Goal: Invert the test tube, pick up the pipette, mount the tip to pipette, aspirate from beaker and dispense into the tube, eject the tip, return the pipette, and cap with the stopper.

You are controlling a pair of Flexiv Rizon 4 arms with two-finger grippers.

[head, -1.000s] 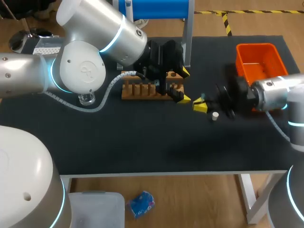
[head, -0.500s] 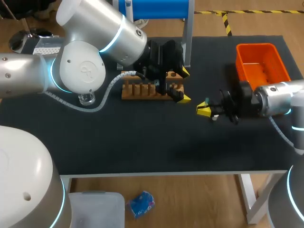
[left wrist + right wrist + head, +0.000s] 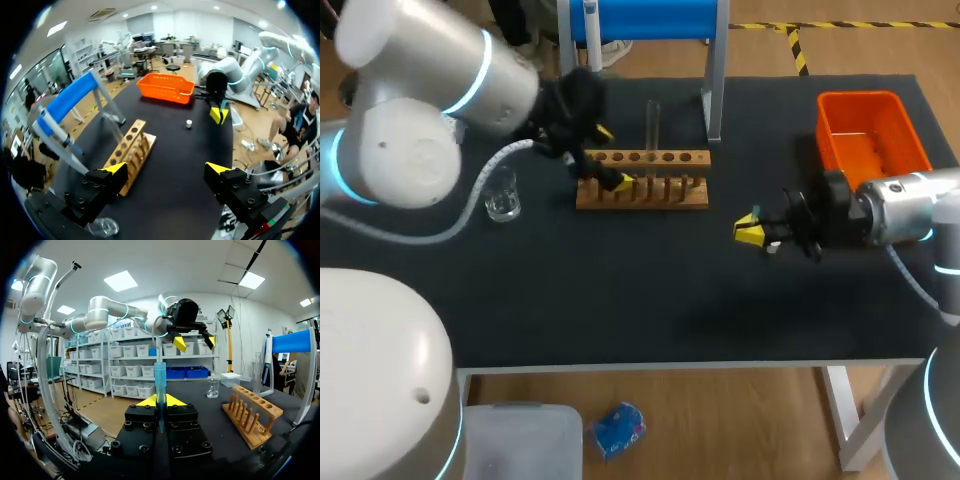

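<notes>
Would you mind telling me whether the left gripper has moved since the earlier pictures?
Yes: the left gripper moved leftwards along the wooden tube rack, from its right end to its left end.

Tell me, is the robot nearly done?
Not nearly. The test tube already stands upright in the rack. The right gripper holds the pipette tip. Filling from the beaker and capping remain: the stopper lies on the table.

On my bench [image 3: 620,300], the test tube [image 3: 653,122] stands in the rack [image 3: 642,190]; beaker [image 3: 503,200] left of the rack, stopper [image 3: 188,123] and bin [image 3: 870,130] to its right.
</notes>
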